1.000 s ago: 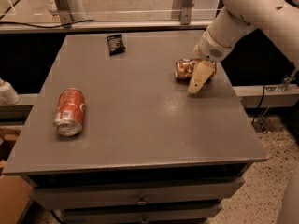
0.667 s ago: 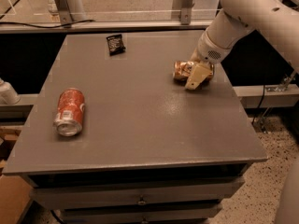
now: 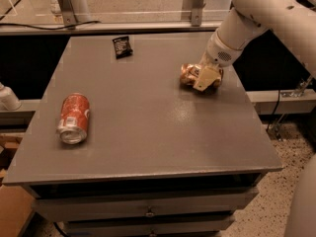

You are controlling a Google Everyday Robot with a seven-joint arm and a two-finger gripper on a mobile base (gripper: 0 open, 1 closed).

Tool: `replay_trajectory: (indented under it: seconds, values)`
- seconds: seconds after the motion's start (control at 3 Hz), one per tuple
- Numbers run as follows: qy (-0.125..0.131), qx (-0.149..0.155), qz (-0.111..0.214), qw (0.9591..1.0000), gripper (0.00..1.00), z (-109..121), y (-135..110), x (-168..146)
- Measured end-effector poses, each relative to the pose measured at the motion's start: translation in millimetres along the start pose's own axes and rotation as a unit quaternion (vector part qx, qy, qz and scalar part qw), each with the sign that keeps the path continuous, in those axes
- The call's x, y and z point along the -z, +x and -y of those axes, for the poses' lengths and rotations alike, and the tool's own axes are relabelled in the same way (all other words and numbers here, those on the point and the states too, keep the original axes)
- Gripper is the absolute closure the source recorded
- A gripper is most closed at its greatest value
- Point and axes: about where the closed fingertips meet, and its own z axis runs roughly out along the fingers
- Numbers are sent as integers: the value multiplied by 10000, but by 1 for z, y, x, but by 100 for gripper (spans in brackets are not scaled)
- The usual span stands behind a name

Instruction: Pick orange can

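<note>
The orange can (image 3: pixel 187 74), mottled orange-brown and tan, lies on its side at the right rear of the grey table (image 3: pixel 148 132). My gripper (image 3: pixel 205 77) comes down from the white arm (image 3: pixel 256 19) at the upper right. It sits right on the can's right end and covers most of that part. The can's left end and a bit of its right end show.
A brighter red-orange can (image 3: pixel 73 118) with white label marks lies on its side near the table's left edge. A small black packet (image 3: pixel 121 46) lies at the rear. Drawers (image 3: pixel 148 212) sit under the tabletop. A rail and posts stand behind the table.
My gripper has moved a little left and back, staying over the orange can. The can has shifted slightly left.
</note>
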Motion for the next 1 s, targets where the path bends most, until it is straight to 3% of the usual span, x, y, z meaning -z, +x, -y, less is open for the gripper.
replay_trajectory:
  seconds: [0.33,1.0]
  values:
    - [-111,-104,217,9996,100,-3,-12,7]
    - [-191,-279,865,9957,100,-9,-47,40]
